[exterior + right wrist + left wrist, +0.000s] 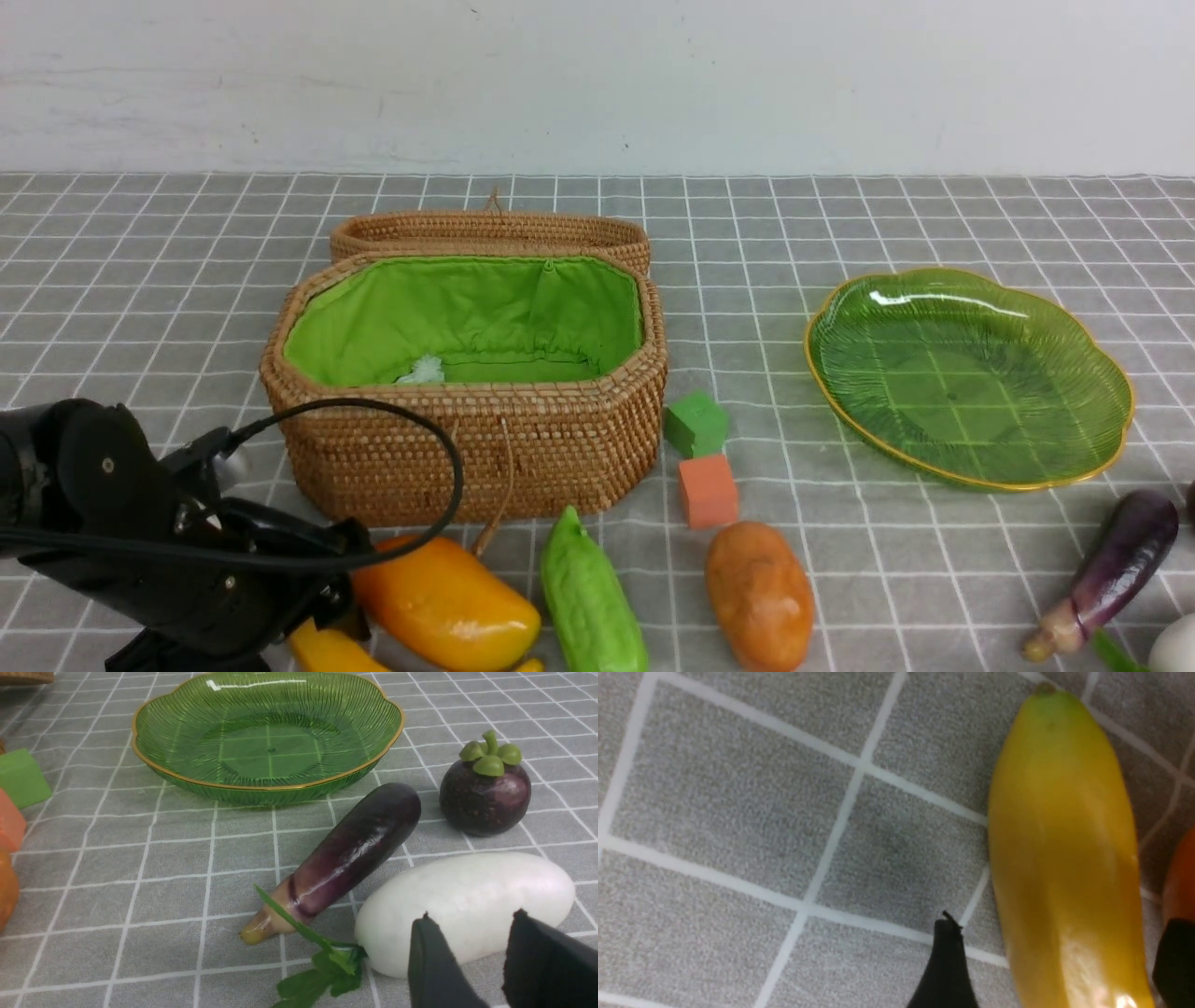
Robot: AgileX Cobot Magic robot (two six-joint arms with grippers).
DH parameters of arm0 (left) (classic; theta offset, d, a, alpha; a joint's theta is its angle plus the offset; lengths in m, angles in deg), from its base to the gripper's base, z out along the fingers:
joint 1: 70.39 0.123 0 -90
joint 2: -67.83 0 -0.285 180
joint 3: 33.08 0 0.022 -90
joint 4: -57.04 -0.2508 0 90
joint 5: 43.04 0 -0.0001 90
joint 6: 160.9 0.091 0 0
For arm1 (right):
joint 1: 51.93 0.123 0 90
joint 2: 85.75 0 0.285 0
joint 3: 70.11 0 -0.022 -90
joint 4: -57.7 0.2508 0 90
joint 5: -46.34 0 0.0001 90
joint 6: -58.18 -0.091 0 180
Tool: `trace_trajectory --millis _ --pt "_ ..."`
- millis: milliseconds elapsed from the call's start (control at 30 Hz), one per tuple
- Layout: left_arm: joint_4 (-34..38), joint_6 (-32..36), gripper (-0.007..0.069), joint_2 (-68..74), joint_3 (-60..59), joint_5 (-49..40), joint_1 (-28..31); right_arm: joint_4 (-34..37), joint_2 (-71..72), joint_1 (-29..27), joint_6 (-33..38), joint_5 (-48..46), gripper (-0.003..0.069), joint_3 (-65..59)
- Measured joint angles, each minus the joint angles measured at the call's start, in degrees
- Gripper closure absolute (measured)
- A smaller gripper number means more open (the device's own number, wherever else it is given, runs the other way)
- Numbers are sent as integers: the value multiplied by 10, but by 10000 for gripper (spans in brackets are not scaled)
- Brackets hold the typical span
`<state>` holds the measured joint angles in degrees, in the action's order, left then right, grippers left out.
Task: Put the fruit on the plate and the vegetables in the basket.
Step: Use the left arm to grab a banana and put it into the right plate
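My left arm is low at the front left, over the yellow banana. In the left wrist view my left gripper is open, one finger on each side of the banana, which lies on the cloth. The mango lies beside it. My right gripper is open just in front of the white vegetable, not touching it. The eggplant, mangosteen and green plate lie beyond. The green gourd and potato lie in front of the open basket.
A green cube and an orange cube sit between the basket and the plate. The basket's lid lies back behind it. The eggplant and the white vegetable are at the front right corner.
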<state>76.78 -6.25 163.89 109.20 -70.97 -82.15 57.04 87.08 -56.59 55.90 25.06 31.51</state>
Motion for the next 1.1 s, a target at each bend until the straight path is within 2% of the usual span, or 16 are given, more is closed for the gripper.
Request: trace_trajectory --millis 233,367,467,633,933,1100 --pt "-2 -9 99 18 5 1 0 0 0 0 0 0 419 0" --pt "-4 4 179 16 5 -6 0 0 0 0 0 0 419 0" --pt "-4 24 321 -4 4 -31 0 0 0 0 0 0 419 0" --pt "-8 29 321 -44 4 -62 0 0 0 0 0 0 419 0" --pt "-82 13 321 -191 7 -161 0 0 0 0 0 0 418 0" --pt "-101 6 321 -239 72 -204 0 0 0 0 0 0 418 0"
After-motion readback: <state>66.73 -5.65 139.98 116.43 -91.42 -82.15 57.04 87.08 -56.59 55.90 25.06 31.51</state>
